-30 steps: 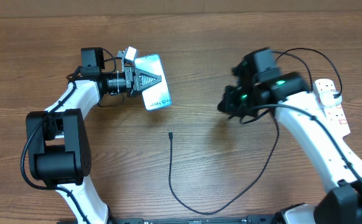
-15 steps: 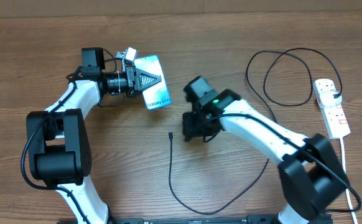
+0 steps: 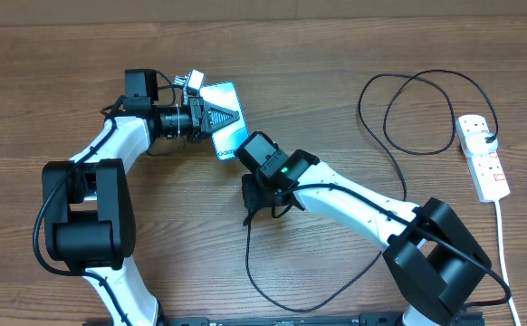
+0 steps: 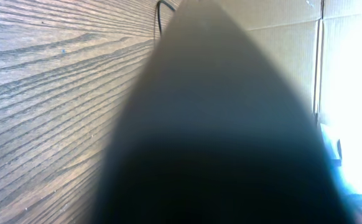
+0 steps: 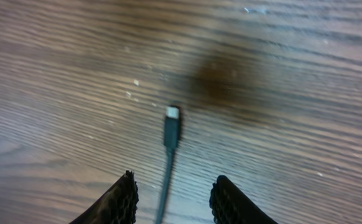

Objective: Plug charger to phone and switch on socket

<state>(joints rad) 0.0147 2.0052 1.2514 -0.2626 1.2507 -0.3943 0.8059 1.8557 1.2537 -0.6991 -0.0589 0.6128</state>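
The step in hand is picking up the charger [image 5: 167,155], the first half of plugging it into the phone [image 3: 232,140]. The left hand [image 3: 232,116] is closed on the phone, holding it up off the table [image 3: 354,54] left of centre with the blue screen facing the overhead camera; its own wrist view is filled by a dark blur.

The right hand [image 5: 176,182] hangs over the middle of the table, partly open and holding nothing. Its 2 fingers [image 5: 124,198] straddle the cable just behind the plug tip [image 5: 173,116], which lies flat on the wood and points away from the hand.

Next, I judge, the right hand must drop, close on the cable close behind the tip, and carry it to the phone's port. The port is not visible here.

The socket [image 3: 481,156] lies at the far right, well apart, and its switch is not yet touched.
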